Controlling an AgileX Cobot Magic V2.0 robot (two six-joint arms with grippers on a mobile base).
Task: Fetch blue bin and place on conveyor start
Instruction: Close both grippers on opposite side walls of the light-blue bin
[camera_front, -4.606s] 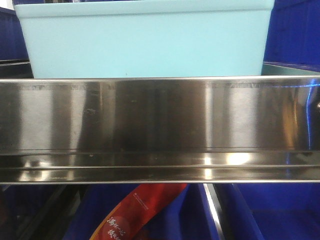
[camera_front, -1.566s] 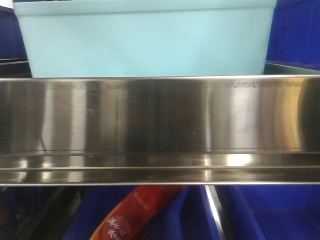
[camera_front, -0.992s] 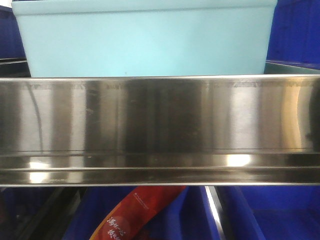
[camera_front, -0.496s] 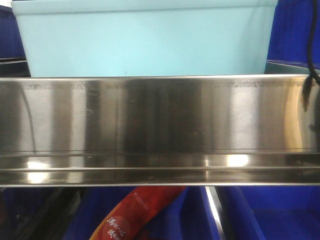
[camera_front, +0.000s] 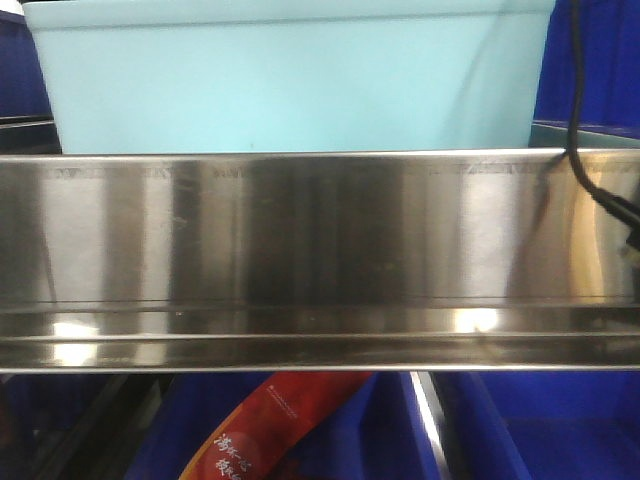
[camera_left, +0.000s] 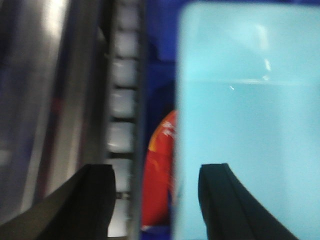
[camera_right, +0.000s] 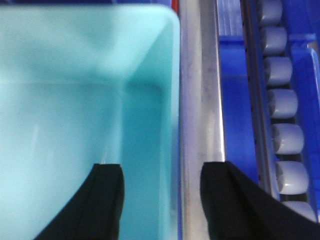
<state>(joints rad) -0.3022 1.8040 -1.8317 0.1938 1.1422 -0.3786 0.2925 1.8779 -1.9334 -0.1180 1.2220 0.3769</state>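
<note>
Left gripper (camera_left: 157, 195): spread wide, a finger either side of the blue bin's (camera_left: 240, 125) end wall, clamping nothing.
Right gripper (camera_right: 162, 200): parted likewise across the opposite wall.
Bin's place: on the shelf behind the stainless rail (camera_front: 320, 230), dark blue crates (camera_front: 590, 60) beyond.
Progress: we judge that grasp, lift and carry all remain; no conveyor start in view.
Count: two grippers, one bin, one red packet (camera_front: 270, 430).

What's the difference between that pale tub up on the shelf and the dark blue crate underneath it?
Colour: the blue bin is pale turquoise, while the dark blue crate is deep royal blue.
Place: the bin stands above the steel rail, and the crate sits below it.
Contents: the bin looks empty in the right wrist view, while a red packet seems to lie in the crate.
Both look like plastic containers.
</note>
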